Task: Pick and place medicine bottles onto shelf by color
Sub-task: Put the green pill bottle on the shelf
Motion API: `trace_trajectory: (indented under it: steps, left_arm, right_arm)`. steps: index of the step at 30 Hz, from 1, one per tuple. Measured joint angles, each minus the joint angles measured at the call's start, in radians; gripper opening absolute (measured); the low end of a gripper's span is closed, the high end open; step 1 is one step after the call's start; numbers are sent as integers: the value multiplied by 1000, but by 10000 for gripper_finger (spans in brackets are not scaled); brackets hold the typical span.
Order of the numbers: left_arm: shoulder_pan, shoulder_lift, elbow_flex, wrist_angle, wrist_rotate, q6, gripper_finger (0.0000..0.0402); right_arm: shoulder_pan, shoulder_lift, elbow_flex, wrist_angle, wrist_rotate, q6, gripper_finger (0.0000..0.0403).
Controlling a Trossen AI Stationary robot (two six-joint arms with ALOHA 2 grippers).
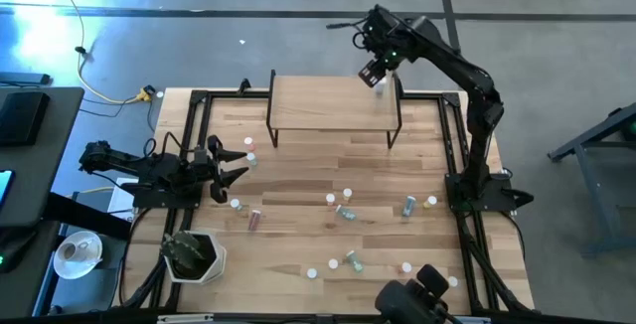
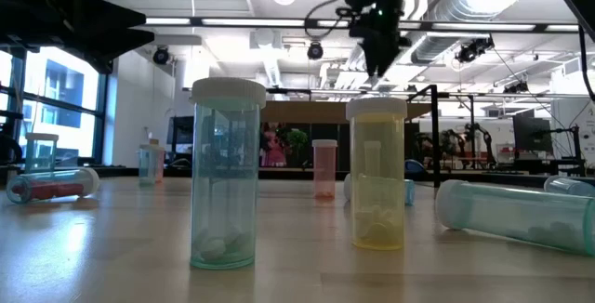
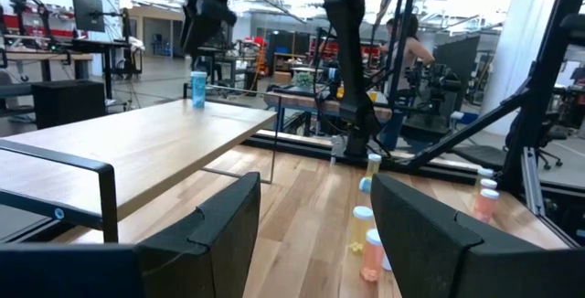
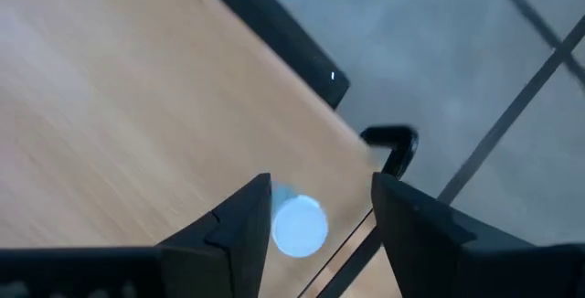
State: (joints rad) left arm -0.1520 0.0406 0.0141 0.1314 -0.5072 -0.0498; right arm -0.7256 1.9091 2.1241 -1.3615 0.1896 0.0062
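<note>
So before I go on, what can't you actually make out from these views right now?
- Far-side bottles in the low view: hidden behind the teal bottle and yellow bottle.
- Colours of several table bottles: too small in the high view.

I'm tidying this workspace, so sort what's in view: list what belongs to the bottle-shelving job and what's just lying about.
Belongs to the job:
- shelf
- blue bottle standing at the shelf's corner, under the open right tool
- loose bottles on the table, such as the teal one and the yellow one
- left tool, open, waiting at the table's left edge

Just lying about:
- potted plant
- white cup
- yellow cable on the floor
</note>
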Motion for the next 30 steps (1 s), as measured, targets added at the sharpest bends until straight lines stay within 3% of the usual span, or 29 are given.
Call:
trace_trajectory:
  steps: [9, 15, 22, 25, 30]
  left_arm:
    - [0, 0, 0, 0, -6, 0, 200]
    - [0, 0, 0, -1, -10, -11, 200]
    - [0, 0, 0, -59, -43, -87, 227]
    - [0, 1, 1, -68, -65, -112, 243]
    - [-2, 4, 1, -67, -15, -93, 247]
  right_arm:
    - [52, -2, 199, -98, -1, -43, 181]
    - [106, -49, 225, -134, -6, -56, 181]
    - [176, -197, 66, -118, -29, -36, 181]
    - [205, -280, -47, -61, -29, 5, 181]
    - [250, -434, -269, 75, -27, 66, 181]
